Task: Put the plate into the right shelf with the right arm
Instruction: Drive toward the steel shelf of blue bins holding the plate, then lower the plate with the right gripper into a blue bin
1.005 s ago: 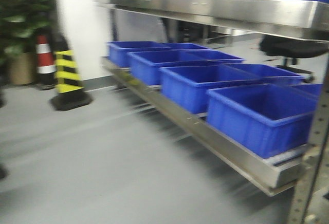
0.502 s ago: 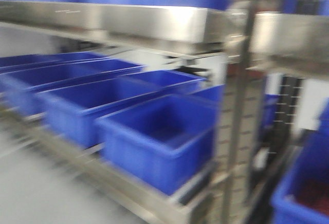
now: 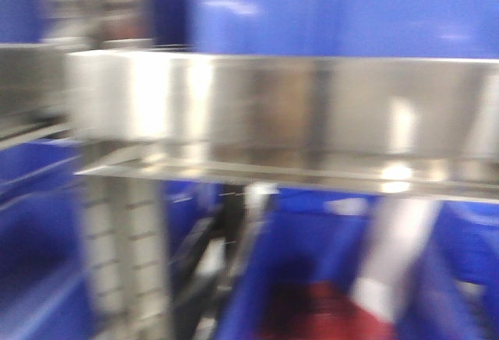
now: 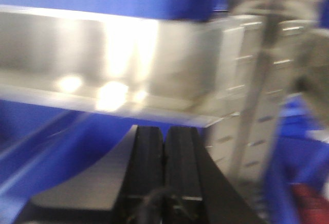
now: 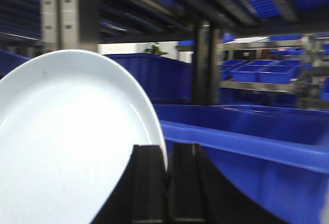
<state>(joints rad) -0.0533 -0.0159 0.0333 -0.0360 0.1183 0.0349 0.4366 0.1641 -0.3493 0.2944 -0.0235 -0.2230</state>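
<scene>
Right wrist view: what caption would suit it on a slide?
Right gripper clamps a white plate by its rim, blue bins just ahead.

— What kind of place are we looking at?
— It is looking like a stockroom or warehouse. Brushed steel shelving [image 3: 327, 110] is running across the front view, and big blue plastic bins [image 5: 247, 131] are sitting along it.
— Is anything else pointing that way?
— Slotted uprights [image 4: 229, 106] are carrying the rails, and more bin-filled racks [image 5: 257, 85] are showing far behind.
</scene>
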